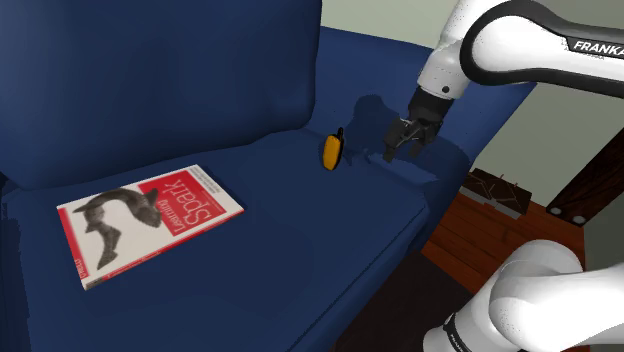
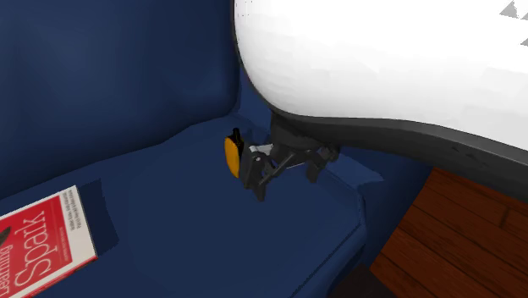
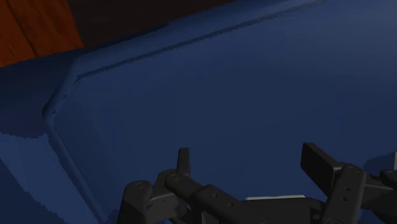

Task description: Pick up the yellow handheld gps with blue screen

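In the wrist view my fingers [image 3: 318, 163] stand apart with nothing between them, over the bare blue sofa seat [image 3: 222, 95], with wooden floor [image 3: 32, 28] beyond the cushion's edge. The shoulder view gives me the yellow GPS [image 1: 332, 150] standing on end on the seat near the backrest, just beside the fingers on that view's left. A red-and-white book [image 1: 150, 222] lies flat well apart, further left.

Blue sofa [image 1: 150, 70], wooden floor [image 2: 457, 229]
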### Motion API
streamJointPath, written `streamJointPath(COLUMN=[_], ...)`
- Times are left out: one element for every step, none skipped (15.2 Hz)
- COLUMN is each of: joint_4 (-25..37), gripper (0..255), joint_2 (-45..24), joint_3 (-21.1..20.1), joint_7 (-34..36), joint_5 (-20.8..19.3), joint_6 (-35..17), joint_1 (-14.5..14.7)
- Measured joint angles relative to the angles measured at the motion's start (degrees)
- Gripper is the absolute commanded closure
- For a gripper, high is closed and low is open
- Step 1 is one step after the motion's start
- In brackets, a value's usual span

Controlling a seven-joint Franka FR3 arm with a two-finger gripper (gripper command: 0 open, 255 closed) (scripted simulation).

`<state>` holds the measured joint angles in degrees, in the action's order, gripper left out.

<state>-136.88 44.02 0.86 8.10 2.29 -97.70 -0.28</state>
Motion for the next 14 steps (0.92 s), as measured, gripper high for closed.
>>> streamJointPath(joint_4=[0.00, 0.94, 2.14, 3.98, 5.43, 6.99, 8.56, 9.92, 11.72, 13.59, 15.12, 17.22, 18.81, 20.26], gripper=[0, 0, 0, 0, 0, 0, 0, 0, 0, 0, 0, 0, 0, 0], joint_2=[0.00, -1.34, -3.14, -5.41, -7.62, -9.42, -11.39, -13.72, -15.97, -18.18, -20.37, -22.67, -24.61, -26.26], joint_3=[0.00, -0.24, -0.54, -0.94, -1.21, -1.52, -1.70, -1.97, -2.21, -2.27, -2.23, -2.04, -1.83, -1.80], joint_7=[0.00, 1.37, 3.57, 6.27, 9.05, 12.01, 14.90, 17.83, 20.86, 23.75, 26.47, 29.11, 31.71, 34.56], joint_5=[0.00, 0.69, 1.74, 2.98, 4.24, 5.52, 6.75, 8.03, 9.28, 10.42, 11.56, 12.60, 13.66, 14.74], joint_6=[0.00, -0.33, -0.78, -1.07, -1.71, -1.85, -2.22, -3.21, -3.72, -4.16, -4.92, -5.24, -5.75, -6.20], joint_1=[0.00, -0.28, -0.75, -1.26, -1.85, -2.43, -3.04, -3.59, -4.11, -4.68, -5.25, -5.85, -6.43, -6.86])
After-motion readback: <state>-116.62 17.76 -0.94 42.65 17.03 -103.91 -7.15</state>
